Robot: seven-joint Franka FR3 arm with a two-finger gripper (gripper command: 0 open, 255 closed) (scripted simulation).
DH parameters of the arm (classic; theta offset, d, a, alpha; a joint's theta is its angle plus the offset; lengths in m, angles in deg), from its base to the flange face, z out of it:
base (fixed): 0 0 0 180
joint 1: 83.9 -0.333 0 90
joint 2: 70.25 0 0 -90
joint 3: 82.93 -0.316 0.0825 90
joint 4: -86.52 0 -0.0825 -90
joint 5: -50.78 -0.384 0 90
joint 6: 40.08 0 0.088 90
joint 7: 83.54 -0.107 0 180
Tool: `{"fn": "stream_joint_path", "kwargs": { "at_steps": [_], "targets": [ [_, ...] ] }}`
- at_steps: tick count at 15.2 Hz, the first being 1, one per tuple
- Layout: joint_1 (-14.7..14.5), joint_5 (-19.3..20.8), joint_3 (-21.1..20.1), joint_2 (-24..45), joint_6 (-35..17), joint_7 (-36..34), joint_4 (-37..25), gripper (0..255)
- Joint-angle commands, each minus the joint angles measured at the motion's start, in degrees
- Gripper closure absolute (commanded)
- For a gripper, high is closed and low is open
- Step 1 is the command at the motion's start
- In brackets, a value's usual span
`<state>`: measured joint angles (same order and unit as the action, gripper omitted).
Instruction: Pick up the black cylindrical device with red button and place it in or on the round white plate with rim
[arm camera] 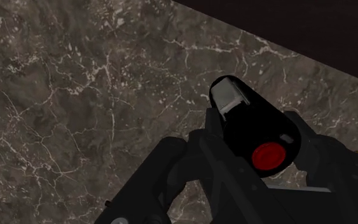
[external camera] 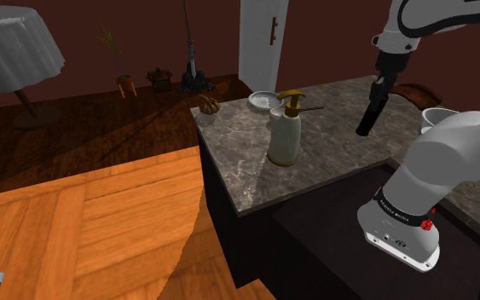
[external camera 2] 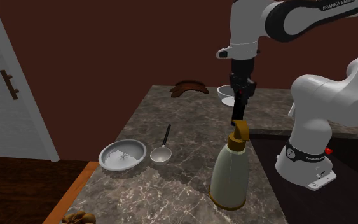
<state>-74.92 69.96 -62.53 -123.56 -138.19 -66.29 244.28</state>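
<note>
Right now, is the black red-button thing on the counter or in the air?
In the air: the tool clasps the black cylindrical device above the marbled counter.

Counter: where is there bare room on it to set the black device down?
Bare marble lies between the soap bottle and the white bowl, below the pincer holding the black device. Crowded: around plate and ladle.
</note>
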Motion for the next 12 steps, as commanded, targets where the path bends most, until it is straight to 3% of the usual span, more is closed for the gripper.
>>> {"fn": "stream_joint_path", "kwargs": {
  "at_steps": [1, 12],
  "targets": [
    [-1.9, -1.2, -0.2, 4.8, -2.0, -1.0, -2.9, 255],
    [-10.6, -8.8, 0.7, 32.0, -8.6, -2.3, -23.3, 255]
  ]
}}
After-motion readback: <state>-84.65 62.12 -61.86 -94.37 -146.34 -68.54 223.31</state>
